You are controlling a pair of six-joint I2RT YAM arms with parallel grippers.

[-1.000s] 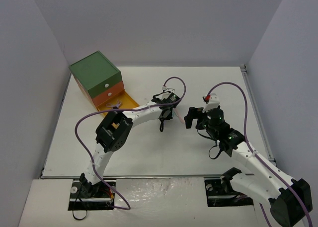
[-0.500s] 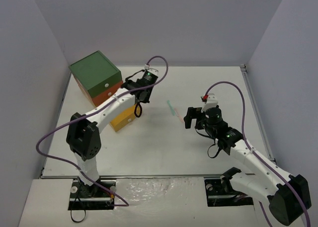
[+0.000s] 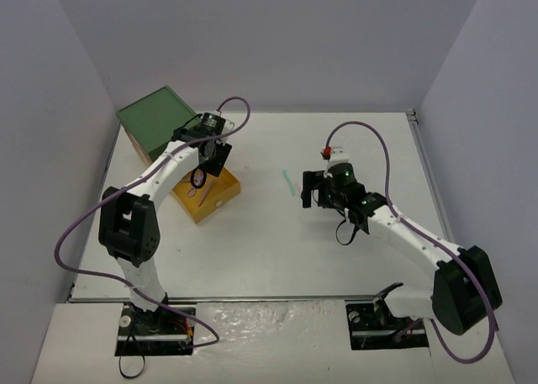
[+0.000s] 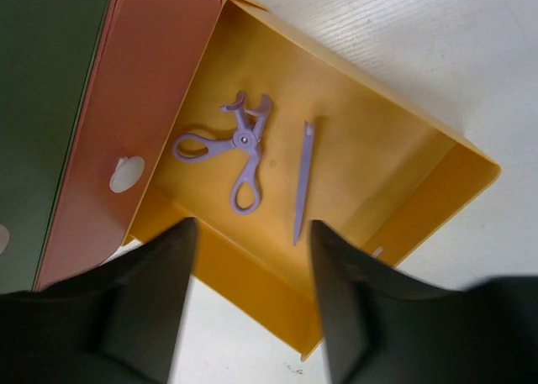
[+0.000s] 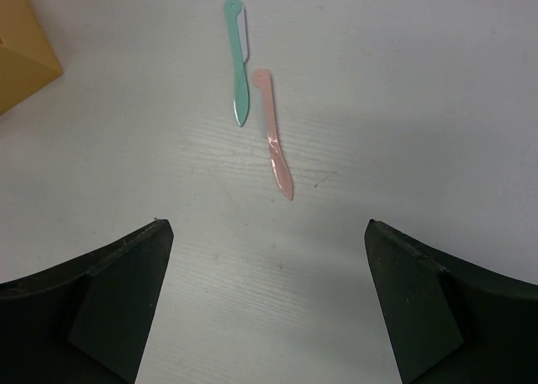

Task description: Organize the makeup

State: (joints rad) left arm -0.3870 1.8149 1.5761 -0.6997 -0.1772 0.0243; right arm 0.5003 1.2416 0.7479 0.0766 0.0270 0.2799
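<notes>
A purple scissor-shaped tool [image 4: 238, 147] and a thin purple stick [image 4: 302, 182] lie inside the pulled-out yellow drawer [image 4: 252, 270]. My left gripper [image 4: 252, 317] hangs open just above the drawer's near wall, with nothing between its fingers. On the white table a teal tool [image 5: 238, 60] and a pink tool [image 5: 273, 132] lie side by side. My right gripper [image 5: 265, 300] is wide open and empty, a short way in front of the pink tool's tip. From above, the left gripper [image 3: 202, 172] is over the drawer [image 3: 214, 201], and the right gripper [image 3: 311, 191] is just right of the teal tool [image 3: 287, 181].
The green-topped drawer box [image 3: 155, 119] stands at the back left against the wall. Its orange drawer front [image 4: 143, 107] with a white knob is closed above the yellow drawer. Grey walls enclose the table on three sides.
My left arm swung from the table's middle back to the yellow drawer, and its jaws went from shut to open. My right arm reached forward and left toward the teal and pink tools.
</notes>
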